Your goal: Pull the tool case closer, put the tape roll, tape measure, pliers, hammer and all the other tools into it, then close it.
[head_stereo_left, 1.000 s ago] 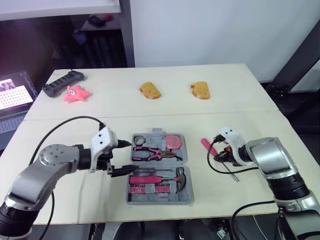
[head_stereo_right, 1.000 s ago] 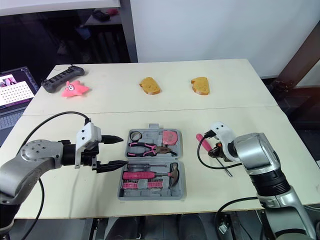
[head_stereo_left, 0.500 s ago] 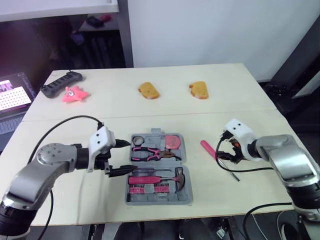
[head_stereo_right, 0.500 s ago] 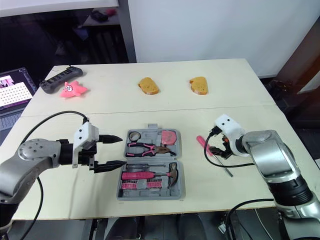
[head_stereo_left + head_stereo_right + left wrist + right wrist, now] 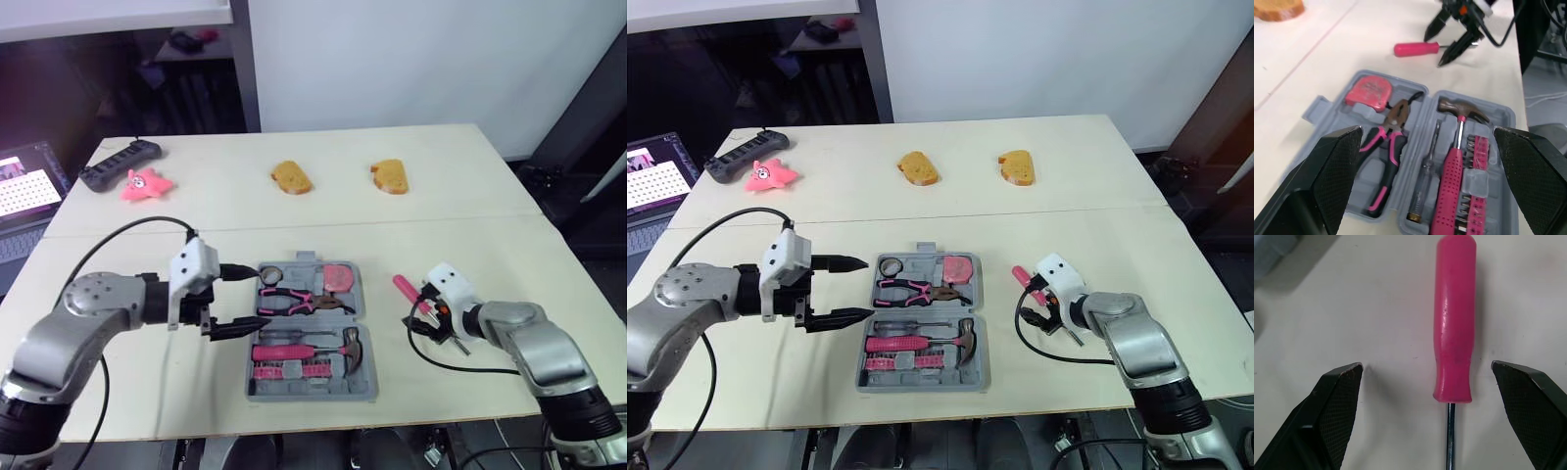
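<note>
A slim pink-handled screwdriver (image 5: 1454, 333) lies flat on the pale wooden counter (image 5: 470, 245), just beside the right edge of the open grey plastic tool case (image 5: 294, 390) and apart from it. The right gripper (image 5: 1426, 367) is low over it with its fingers spread wide. The handle sits between them but off-centre, nearer one finger. The left gripper (image 5: 253, 300) is likewise open, holding nothing, at the case's left edge. The pink-handled hammer (image 5: 1452, 171), pink-gripped pliers (image 5: 1391, 127) and pink tape measure (image 5: 1369, 90) already lie in their moulded slots. The screwdriver looks light and stiff, but its handle is smooth, round plastic that would likely roll or squirt out of a poor pinch, and the thin steel shaft looks too narrow and slick to hold. The best grasp is probably across the middle of the handle, once it is centred between the fingers.
</note>
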`<act>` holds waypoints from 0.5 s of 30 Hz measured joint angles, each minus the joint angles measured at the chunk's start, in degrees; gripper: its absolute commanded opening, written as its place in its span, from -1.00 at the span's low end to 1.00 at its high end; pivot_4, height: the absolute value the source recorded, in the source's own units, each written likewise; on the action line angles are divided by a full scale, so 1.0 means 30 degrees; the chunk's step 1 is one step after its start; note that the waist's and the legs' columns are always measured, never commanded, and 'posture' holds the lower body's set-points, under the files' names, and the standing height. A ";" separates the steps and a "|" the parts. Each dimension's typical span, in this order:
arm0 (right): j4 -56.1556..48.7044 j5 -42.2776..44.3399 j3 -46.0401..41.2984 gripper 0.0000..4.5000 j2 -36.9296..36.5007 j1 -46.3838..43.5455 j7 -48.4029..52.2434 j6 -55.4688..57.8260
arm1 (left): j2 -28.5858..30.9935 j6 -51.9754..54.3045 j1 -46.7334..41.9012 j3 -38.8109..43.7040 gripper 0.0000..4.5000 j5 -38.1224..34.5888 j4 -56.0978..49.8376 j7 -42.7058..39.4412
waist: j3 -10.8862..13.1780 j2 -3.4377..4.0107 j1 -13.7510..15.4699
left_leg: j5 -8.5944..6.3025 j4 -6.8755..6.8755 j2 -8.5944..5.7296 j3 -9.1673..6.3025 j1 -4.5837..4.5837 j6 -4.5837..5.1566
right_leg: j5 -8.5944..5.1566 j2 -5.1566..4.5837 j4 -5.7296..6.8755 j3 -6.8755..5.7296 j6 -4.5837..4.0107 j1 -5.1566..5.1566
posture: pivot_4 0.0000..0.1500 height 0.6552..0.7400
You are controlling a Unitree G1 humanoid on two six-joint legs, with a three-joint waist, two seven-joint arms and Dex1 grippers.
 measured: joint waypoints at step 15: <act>-0.1219 0.1140 0.0569 -0.51 -0.2787 -0.2077 0.0704 0.1413 | 0.0067 -0.1476 0.1637 0.0289 1.00 -0.0156 0.0480 -0.0651 | 0.0008 0.0019 -0.0067 | -0.0001 -0.0003 0.0008 0.0001 0.0008 0.0001 | 0.0000 0.0015 0.0000 0.0005 -0.0003 -0.0004 | 1.00 1.00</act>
